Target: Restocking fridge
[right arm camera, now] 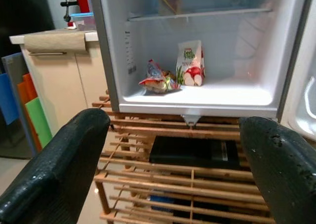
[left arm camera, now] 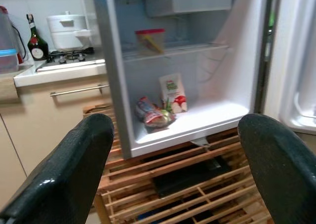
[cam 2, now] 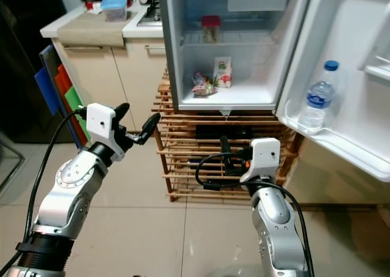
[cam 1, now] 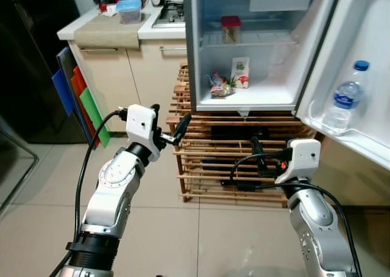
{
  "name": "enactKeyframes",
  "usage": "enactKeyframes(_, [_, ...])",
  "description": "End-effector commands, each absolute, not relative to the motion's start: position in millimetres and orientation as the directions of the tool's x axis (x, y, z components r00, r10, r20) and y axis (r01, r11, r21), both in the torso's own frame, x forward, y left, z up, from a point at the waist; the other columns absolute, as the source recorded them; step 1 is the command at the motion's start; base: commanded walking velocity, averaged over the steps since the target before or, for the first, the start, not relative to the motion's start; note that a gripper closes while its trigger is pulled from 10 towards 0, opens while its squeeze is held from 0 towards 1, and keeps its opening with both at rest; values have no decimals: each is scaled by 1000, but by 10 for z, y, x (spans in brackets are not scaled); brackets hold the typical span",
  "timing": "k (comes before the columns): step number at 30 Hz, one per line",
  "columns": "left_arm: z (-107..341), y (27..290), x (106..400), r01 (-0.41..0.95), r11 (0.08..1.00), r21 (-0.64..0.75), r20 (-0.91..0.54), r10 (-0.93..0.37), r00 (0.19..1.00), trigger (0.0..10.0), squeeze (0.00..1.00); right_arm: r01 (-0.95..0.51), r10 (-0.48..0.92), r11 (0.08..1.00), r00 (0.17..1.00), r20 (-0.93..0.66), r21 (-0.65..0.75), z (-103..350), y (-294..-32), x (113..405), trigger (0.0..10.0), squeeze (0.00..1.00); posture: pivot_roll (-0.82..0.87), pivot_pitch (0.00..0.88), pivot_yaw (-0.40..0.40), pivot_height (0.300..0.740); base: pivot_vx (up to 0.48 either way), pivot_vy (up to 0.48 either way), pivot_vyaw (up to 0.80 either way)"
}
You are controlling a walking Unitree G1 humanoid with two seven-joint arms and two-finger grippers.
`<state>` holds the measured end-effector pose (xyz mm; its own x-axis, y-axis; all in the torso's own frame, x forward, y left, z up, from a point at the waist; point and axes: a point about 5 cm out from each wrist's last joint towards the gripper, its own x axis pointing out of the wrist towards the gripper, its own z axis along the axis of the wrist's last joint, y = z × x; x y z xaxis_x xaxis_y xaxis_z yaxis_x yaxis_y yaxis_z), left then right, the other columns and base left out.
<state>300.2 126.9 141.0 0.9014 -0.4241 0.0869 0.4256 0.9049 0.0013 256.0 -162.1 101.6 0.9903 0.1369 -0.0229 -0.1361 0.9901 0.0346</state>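
only "fresh" pouch (right arm camera: pixel 190 63) label legible

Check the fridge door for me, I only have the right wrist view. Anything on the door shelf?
Observer: One water bottle with a blue cap, upright in the door shelf.
Operator: Where's the left gripper?
Observer: The left gripper is raised and open, holding nothing. It is in front of the wooden rack, below the fridge opening's left edge.
Operator: The item on the upper shelf is cut off for me.
Observer: It's a clear container with a red lid, alone on that shelf.
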Motion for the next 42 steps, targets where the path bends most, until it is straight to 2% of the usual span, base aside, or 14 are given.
enactKeyframes(1, [1441,1247,3007,444,896,-8,103,-441,891,10000,0,-134,135,990,991,-23,32,1018,-1647,2546,10000,0,-222,0,95,740,0,-450,0])
enactKeyframes(11, [1424,1152,2991,486,873,-28,110,-481,870,10000,0,-162,163,987,983,-84,16,892,-1735,2376,10000,0,-243,0,101,740,0,-446,0])
enactKeyframes(17, [1414,1143,3013,493,869,-39,106,-487,867,10000,0,-161,139,985,955,-263,-62,583,-2029,2116,10000,0,-252,0,100,740,0,-446,0])
enactKeyframes(24, [1376,1177,3084,445,891,-84,92,-438,894,10000,0,10,-92,973,933,-347,-230,454,-2323,2140,10000,0,-268,0,99,740,250,-287,0])
enactKeyframes(31, [1279,1251,3145,379,923,-62,43,-377,925,10000,0,246,-368,886,888,-275,-393,565,-2689,2201,10000,0,-264,0,97,740,101,0,0])
enactKeyframes(34, [1049,1337,3158,337,941,18,-85,-334,939,10000,0,319,-442,835,874,-201,-449,704,-2849,2327,10000,0,-262,0,98,740,0,0,0])
enactKeyframes(37, [902,1398,3171,300,954,28,-178,-290,940,10000,0,354,-462,825,872,-164,-441,793,-2911,2452,10000,0,-260,0,99,740,0,0,0])
enactKeyframes(39, [754,1432,3177,286,956,61,-299,-256,920,10000,0,365,-457,815,882,-114,-450,920,-2915,2624,10000,0,-253,0,100,740,0,0,0])
enactKeyframes(42, [634,1432,3169,299,951,77,-395,-246,885,10000,0,393,-461,797,886,-42,-459,1133,-2937,2917,10000,0,-246,0,101,740,0,0,0])
